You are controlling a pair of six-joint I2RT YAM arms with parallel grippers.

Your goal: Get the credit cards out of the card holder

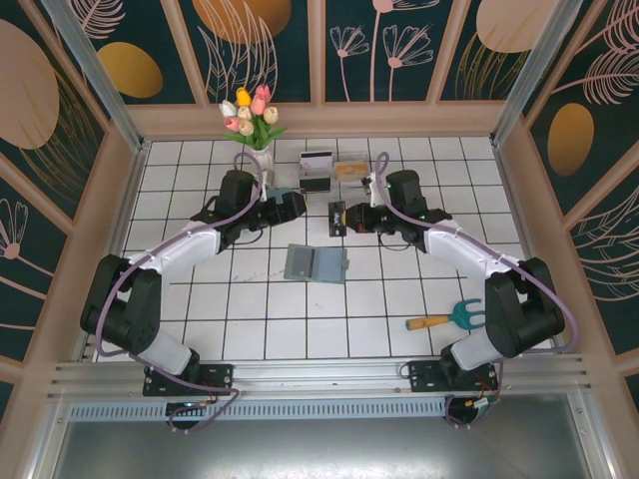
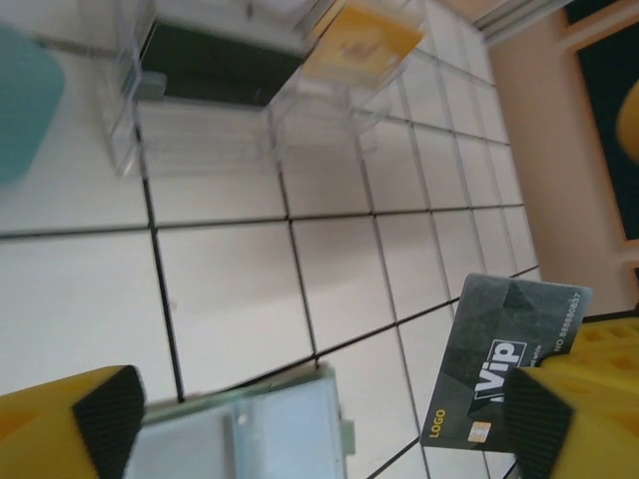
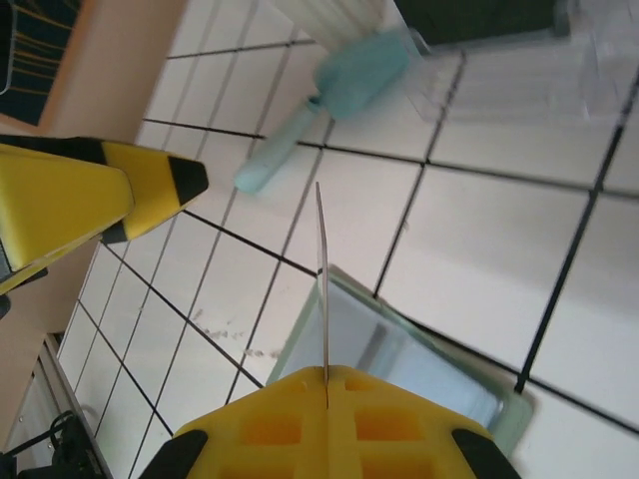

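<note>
Near edge first: a hand fork (image 1: 446, 319) lies well to the right of the card holder (image 1: 316, 263), nearer the arm bases. Not in play.

The card holder lies open and flat on the tiled worktop (image 1: 250, 329), blue-grey inside up, between the two arms. Can't tell whether any slot has another card in it.

Just beyond the holder's far edge, the right tool (image 1: 344, 218) is clamped on a dark credit card (image 1: 336, 217), raised off the worktop. The right wrist view shows that card (image 3: 321, 279) edge-on and upright, pinched at the middle of one long edge, with the holder (image 3: 399, 349) below it. The left wrist view shows its face: grey, "Vip" print (image 2: 504, 364).

The left tool (image 1: 293, 205) sits just left of that card, jaws spread wide with nothing between them. Both its fingertips (image 2: 100, 409) are beyond the holder's far edge (image 2: 240, 439).

Handling, my read:
- **Card:** light, stiff, thin and glossy, so slippery. A flat-face pinch is right. A grip near one edge lets it pivot, so a deeper bite is safer.
- **Holder:** stiff and light. It will likely drag or lift when a card is pulled, so pin one leaf.

Further beyond the holder is a clear compartment box (image 1: 334, 170). Tulips (image 1: 250, 115) stand to the far left of it.
</note>
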